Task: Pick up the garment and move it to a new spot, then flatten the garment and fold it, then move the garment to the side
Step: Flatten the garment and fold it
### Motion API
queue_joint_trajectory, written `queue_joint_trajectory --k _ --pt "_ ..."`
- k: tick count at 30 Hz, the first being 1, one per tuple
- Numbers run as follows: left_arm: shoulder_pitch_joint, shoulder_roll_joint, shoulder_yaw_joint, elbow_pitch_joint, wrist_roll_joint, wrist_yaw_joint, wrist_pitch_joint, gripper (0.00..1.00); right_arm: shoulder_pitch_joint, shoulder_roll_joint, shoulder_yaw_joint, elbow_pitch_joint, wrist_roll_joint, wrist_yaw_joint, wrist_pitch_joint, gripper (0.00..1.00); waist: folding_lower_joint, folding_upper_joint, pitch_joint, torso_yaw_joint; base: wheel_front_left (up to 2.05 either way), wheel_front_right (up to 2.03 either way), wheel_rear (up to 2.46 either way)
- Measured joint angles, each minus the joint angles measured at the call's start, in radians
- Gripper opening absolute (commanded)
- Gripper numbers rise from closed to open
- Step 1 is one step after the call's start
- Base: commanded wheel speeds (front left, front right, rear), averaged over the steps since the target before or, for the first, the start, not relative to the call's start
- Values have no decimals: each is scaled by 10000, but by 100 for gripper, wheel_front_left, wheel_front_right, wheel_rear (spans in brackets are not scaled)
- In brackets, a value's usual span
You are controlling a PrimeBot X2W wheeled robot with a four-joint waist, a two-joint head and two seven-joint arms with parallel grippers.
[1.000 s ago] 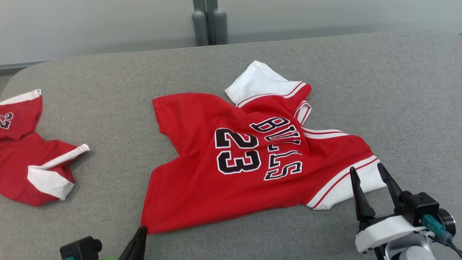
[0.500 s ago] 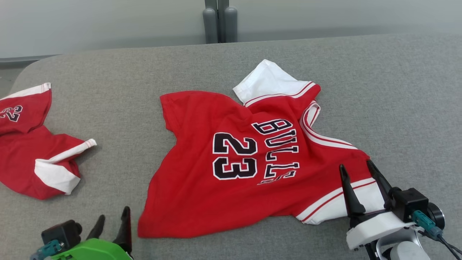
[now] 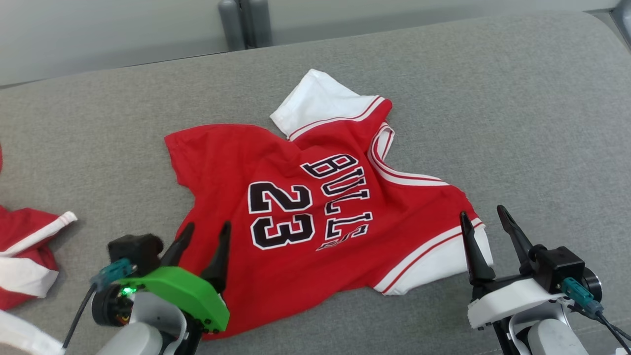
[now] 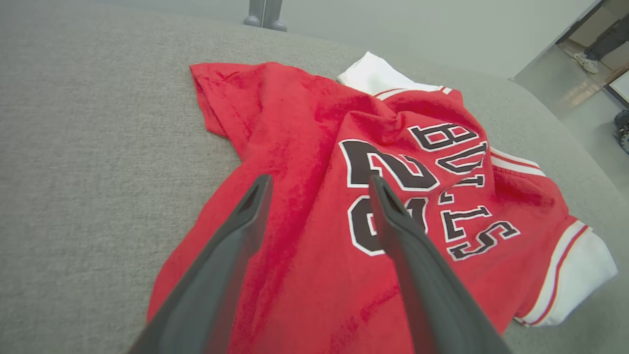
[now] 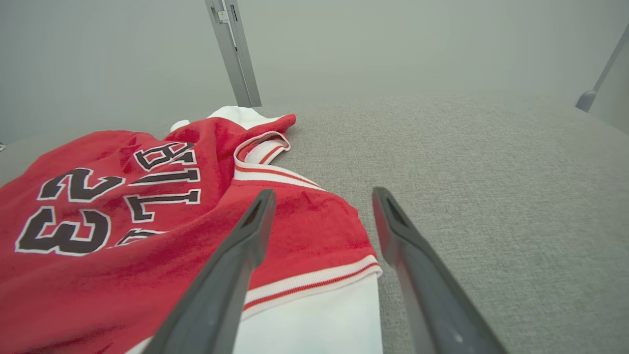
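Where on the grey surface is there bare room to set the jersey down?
Widest bare patch: grey surface right of the jersey, past its near white sleeve. A strip runs between the jersey and the far posts, another between it and the second red garment at left. Crowded: the near edge, with the open left gripper and right gripper.

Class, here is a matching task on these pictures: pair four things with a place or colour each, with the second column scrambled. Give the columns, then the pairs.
Things
1. jersey numbered 23
2. second red garment
3. left gripper
4. right gripper

Descriptions
A. at the head view's left edge
B. green casing, jaws open at the jersey's hem corner
C. white casing, jaws open by a white sleeve
D. spread in the middle of the grey surface

Pairs: 1-D, 2-A, 3-B, 4-C
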Motion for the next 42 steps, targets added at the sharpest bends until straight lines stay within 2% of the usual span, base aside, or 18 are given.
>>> queue_joint_trajectory --k 6,13,14,15,16,21,33,34,35,36,42 --pt "-1917 -535 -882 1871 754 -173 1045 100 -179 109 56 36 54 2 0 100 0 0 217 -650 0 0 0" --pt "-2508 -792 -1210 3045 792 -570 1557 100 -167 165 -82 48 123 0 0 100 0 0 426 -1334 0 0 0" --pt "-2518 -788 -1233 3208 763 -610 1605 58 -164 173 -81 48 123 0 -2 100 0 0 449 -1394 0 0 0" --pt "-2522 -777 -1269 3390 746 -673 1645 3 -164 176 -58 54 125 0 -2 100 0 0 475 -1460 0 0 0" --pt "-2527 -775 -1285 3530 736 -752 1645 0 -164 182 -33 61 128 0 -2 100 0 0 497 -1524 0 0 0" --pt "-2707 -874 -1267 3751 633 -1089 1536 0 -168 190 -38 59 153 0 -2 100 0 0 533 -1687 0 0 0" --pt "-3151 -892 -1016 4403 627 -1225 995 0 -211 199 -35 35 148 0 0 100 0 0 562 -1799 0 0 0" --pt "-3224 -878 -1007 4376 690 -1208 930 32 -211 199 -40 31 148 0 0 100 0 0 559 -1811 0 0 0" --pt "-3273 -869 -999 4312 696 -1193 926 44 -207 199 -52 31 148 0 -2 100 0 0 552 -1817 0 0 0" --pt "-3285 -861 -1005 4255 696 -1175 951 100 -205 199 -59 27 146 0 -2 100 0 0 551 -1818 0 0 0" --pt "-3670 -562 -1440 4443 888 -1143 2044 100 -227 201 10 0 130 0 -2 100 0 0 725 -1805 0 0 0"
